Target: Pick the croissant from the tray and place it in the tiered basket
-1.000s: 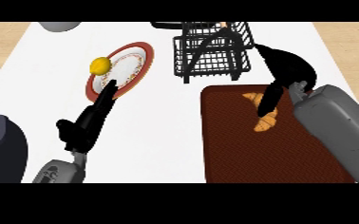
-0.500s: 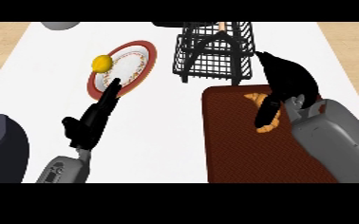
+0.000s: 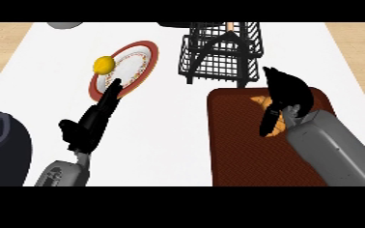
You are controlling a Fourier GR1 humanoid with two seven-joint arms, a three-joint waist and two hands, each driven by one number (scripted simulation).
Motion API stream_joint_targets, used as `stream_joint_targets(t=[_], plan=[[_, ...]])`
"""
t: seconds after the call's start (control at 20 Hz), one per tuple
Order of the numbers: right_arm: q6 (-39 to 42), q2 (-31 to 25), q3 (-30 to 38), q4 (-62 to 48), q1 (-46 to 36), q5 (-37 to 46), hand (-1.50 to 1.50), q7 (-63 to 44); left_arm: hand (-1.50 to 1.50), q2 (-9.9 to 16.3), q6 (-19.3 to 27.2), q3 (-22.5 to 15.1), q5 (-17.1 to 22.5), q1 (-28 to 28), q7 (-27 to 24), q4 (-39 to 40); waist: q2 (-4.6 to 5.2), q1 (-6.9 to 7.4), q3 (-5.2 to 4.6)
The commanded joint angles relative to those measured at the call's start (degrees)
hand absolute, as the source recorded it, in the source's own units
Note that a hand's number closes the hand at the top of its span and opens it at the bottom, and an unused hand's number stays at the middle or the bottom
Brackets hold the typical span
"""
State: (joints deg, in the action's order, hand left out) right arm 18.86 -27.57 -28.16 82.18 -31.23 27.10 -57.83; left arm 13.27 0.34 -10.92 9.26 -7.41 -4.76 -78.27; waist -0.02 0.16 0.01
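Note:
The croissant (image 3: 276, 123), golden brown, lies on the dark brown tray (image 3: 239, 140) at the right. My right hand (image 3: 288, 92) hangs over it, fingers curling down and the thumb lying along its left side, so most of it is hidden. Behind the tray stands the black wire tiered basket (image 3: 221, 53). At the left my left hand (image 3: 92, 121) hangs open above the counter, fingers pointing toward the plate.
A red-rimmed plate (image 3: 132, 67) with a yellow round fruit (image 3: 104, 64) on its left edge sits at the back left. A dark rounded object (image 3: 10, 149) fills the lower left corner. A grey item (image 3: 65, 25) shows at the far left edge.
My right hand has lowered onto the croissant and its fingers have closed in around it. The view has shifted slightly. The left hand has stayed put.

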Motion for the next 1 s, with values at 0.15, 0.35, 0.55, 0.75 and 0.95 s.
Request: stream_joint_targets(t=[0.15,0.35,0.55,0.75,0.95], plan=[[-3.1,3.6,3.0,-5.5,5.6,8.0,-1.50,6.1,0.00,-0.5,-3.0,1.9,-0.7,2.1,-2.0,0.3,0.03,0.02,0.00],[-1.7,6.3,5.0,-4.2,6.0,10.4,-1.50,0.8,0.00,-1.3,-3.2,1.7,-3.1,1.8,-3.5,2.7,0.00,-0.08,-0.01],[-1.2,3.2,8.8,-6.2,8.8,10.4,-1.50,6.7,0.00,0.7,-6.5,5.6,-0.7,0.3,-3.9,4.2,0.01,-0.15,-0.01],[-1.0,9.3,10.7,-12.5,5.6,14.8,-1.50,9.0,0.00,-4.1,-2.0,3.2,-5.3,1.0,-1.4,0.9,0.03,0.07,0.00],[-1.8,9.2,13.2,-16.6,5.6,17.0,-1.50,13.5,0.00,-4.0,-3.2,3.6,-4.5,2.5,4.0,-4.5,0.03,0.19,0.01]])
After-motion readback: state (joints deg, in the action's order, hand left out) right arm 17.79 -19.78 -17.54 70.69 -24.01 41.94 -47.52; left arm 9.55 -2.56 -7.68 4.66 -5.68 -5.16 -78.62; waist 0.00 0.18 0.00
